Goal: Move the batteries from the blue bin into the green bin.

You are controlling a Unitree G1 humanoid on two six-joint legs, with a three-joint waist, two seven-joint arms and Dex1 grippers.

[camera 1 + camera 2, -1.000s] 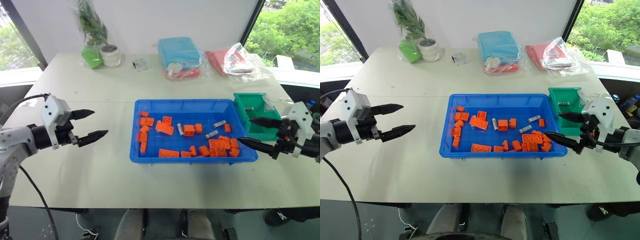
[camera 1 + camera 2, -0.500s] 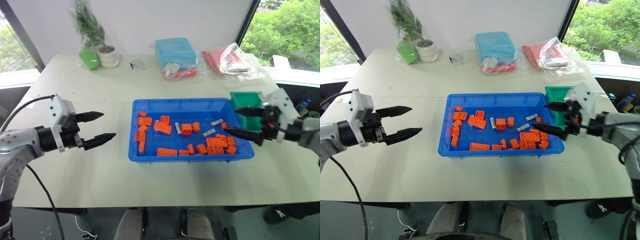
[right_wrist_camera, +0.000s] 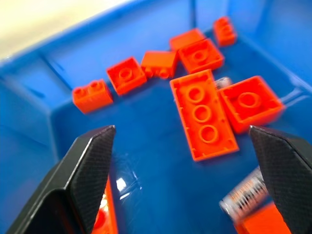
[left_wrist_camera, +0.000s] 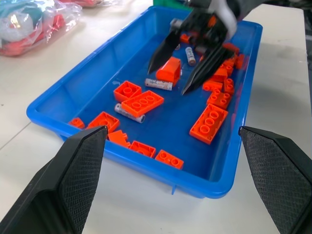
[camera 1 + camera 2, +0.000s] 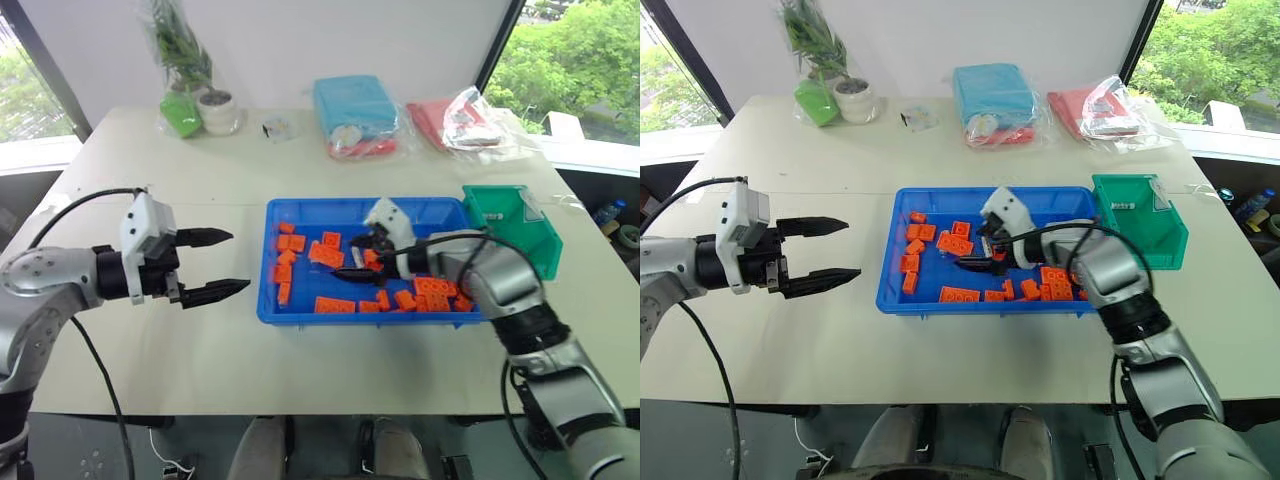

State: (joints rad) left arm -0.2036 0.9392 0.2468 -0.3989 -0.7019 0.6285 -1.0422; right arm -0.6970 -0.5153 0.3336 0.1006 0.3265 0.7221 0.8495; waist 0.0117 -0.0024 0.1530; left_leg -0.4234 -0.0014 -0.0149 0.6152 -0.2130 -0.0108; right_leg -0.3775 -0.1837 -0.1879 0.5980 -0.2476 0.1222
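While my right gripper point(image 5: 358, 258) hangs spread inside the blue bin point(image 5: 300, 309), I'm picking a battery point(image 4: 158, 84) among orange bricks point(image 4: 209, 123); next, straddle it and clamp. Left gripper point(image 5: 222, 262) waits apart.

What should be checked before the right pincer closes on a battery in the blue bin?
1. Right pincer open: ok.
2. Right pincer inside the blue bin: ok.
3. Battery lies between its fingers: not ok.
4. Orange brick crowds that battery: not ok.
5. Green bin unobstructed for the drop: ok.
6. Left pincer open, outside the bin, out of the way: ok.
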